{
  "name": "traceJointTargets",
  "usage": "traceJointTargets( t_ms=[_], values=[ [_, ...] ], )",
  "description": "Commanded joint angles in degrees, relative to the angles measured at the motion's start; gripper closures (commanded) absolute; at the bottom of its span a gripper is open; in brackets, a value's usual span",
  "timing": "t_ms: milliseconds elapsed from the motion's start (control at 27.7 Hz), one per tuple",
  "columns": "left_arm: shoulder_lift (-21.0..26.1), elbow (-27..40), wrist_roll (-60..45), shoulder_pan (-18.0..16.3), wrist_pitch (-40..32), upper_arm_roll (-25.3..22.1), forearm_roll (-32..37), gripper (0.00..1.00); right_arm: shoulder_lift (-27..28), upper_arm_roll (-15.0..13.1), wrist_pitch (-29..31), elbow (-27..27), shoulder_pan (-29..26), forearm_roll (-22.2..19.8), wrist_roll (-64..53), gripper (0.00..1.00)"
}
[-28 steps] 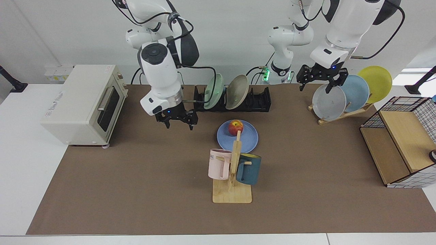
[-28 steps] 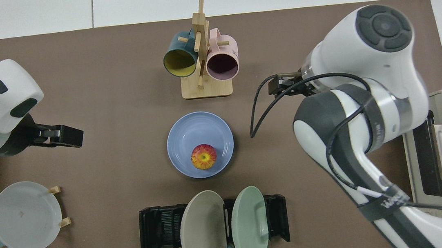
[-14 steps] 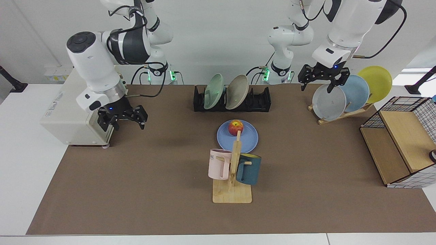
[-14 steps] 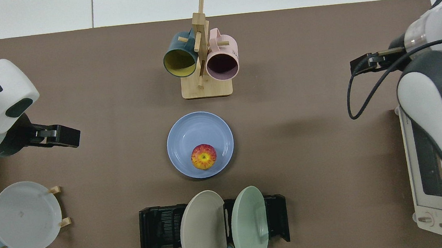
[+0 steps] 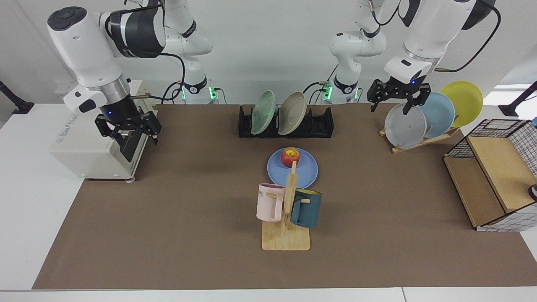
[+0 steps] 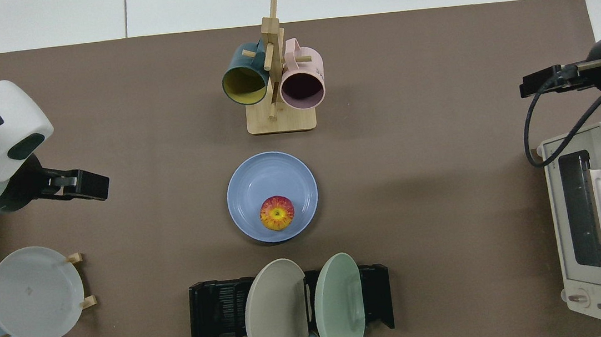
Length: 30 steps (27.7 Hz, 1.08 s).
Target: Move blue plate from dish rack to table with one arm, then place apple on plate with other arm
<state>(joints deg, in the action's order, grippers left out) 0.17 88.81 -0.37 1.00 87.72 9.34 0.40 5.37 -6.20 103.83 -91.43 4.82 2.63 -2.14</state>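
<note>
The blue plate [image 5: 304, 173] [image 6: 268, 178] lies flat on the brown mat of the table [image 5: 188, 218], just in front of the black dish rack [image 5: 321, 122] [image 6: 216, 311]. The red and yellow apple [image 5: 290, 157] [image 6: 276, 213] rests on the plate, on its rack-side half. My right gripper [image 5: 128, 134] [image 6: 536, 85] hangs open and empty in front of the toaster oven, far from the plate. Over by the wooden plate stand, my left gripper [image 5: 388, 110] [image 6: 87, 186] is held open and empty high above the mat, in front of the grey plate, its arm waiting.
A green plate [image 5: 263, 112] and a beige plate [image 5: 292, 113] stand in the rack. A mug stand [image 5: 286, 218] with pink and teal mugs is right before the blue plate. A toaster oven [image 5: 84, 142], a wooden plate stand [image 5: 419, 140] and a wire basket [image 5: 495, 180] flank the mat.
My right arm swung away from beside the plate over to the toaster oven and lifted, gripper still open. The left arm, plate and apple stayed put.
</note>
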Motion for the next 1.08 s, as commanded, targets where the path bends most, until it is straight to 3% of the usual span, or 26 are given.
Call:
traceJointTargets(
  t_ms=[0, 649, 1046],
  values=[
    [-0.26, -0.65, 0.19, -0.3, -1.33, 0.07, 0.57, 0.0, 0.08, 0.93, -3.11, 1.34, 0.81, -1.76, 3.63, 0.0],
    [-0.26, -0.65, 0.19, -0.3, -1.33, 0.07, 0.57, 0.0, -0.45, 0.84, -4.6, 1.16, 0.54, -0.88, 8.73, 0.0],
    [-0.34, -0.65, 0.19, -0.3, -1.24, 0.07, 0.57, 0.0, -2.38, 0.76, -5.13, -0.68, 0.1, -1.84, 0.38, 0.0]
  ],
)
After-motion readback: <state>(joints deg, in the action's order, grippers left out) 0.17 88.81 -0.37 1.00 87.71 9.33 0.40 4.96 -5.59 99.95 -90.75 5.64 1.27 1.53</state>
